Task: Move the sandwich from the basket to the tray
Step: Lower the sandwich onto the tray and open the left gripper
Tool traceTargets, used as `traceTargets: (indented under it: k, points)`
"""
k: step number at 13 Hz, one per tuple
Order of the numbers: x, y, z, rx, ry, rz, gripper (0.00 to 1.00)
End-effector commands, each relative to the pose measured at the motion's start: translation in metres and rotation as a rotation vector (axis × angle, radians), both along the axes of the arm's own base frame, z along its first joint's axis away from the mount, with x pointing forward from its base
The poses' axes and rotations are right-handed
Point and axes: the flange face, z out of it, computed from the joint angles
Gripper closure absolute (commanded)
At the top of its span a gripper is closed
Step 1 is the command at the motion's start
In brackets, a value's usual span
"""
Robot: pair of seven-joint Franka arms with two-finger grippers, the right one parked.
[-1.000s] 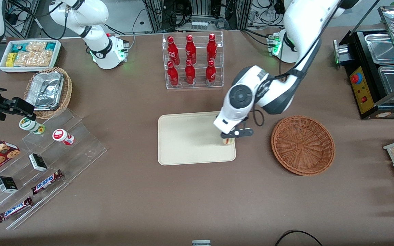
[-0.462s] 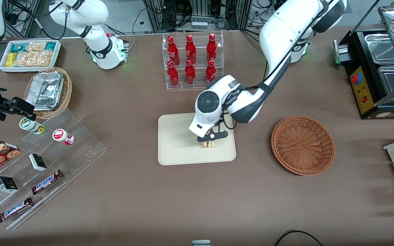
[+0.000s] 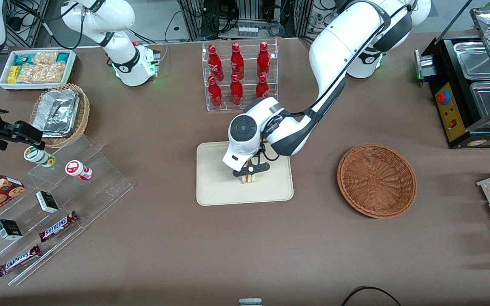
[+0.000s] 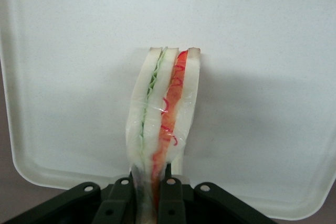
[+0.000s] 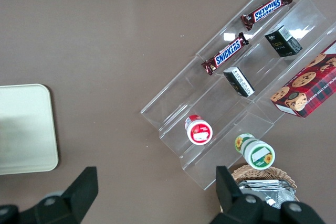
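My left gripper [image 3: 249, 170] hangs over the middle of the beige tray [image 3: 215, 187] and is shut on the wrapped sandwich [image 3: 249, 177]. In the left wrist view the sandwich [image 4: 165, 114] stands on edge between the two black fingers [image 4: 122, 199], pale bread with a red and a green filling layer, with the tray [image 4: 262, 51] under it. Whether it touches the tray I cannot tell. The reddish-brown wicker basket [image 3: 376, 180] sits empty on the table beside the tray, toward the working arm's end. The tray's corner also shows in the right wrist view [image 5: 26, 129].
A clear rack of red bottles [image 3: 239, 76] stands farther from the front camera than the tray. A tan basket with foil containers [image 3: 60, 114], a white snack bin [image 3: 36, 68] and clear stepped shelves with snacks [image 3: 58, 199] lie toward the parked arm's end. A black food warmer [image 3: 470, 85] stands at the working arm's end.
My left gripper has carried the sandwich from the tray's basket-side edge to over the tray's middle, and the arm has swung that way with it.
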Motion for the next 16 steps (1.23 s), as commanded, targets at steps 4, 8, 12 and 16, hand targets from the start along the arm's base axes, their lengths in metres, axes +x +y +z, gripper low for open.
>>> traceTargets:
  k: [4, 8, 12, 16]
  points:
    - [0.008, -0.011, -0.007, 0.023, -0.021, 0.057, 1.00]
    - [0.009, -0.010, -0.010, 0.026, -0.021, 0.084, 0.26]
    - [0.008, -0.011, -0.004, 0.023, -0.024, 0.083, 0.00]
    - [0.014, -0.001, 0.049, 0.035, -0.038, 0.075, 0.00]
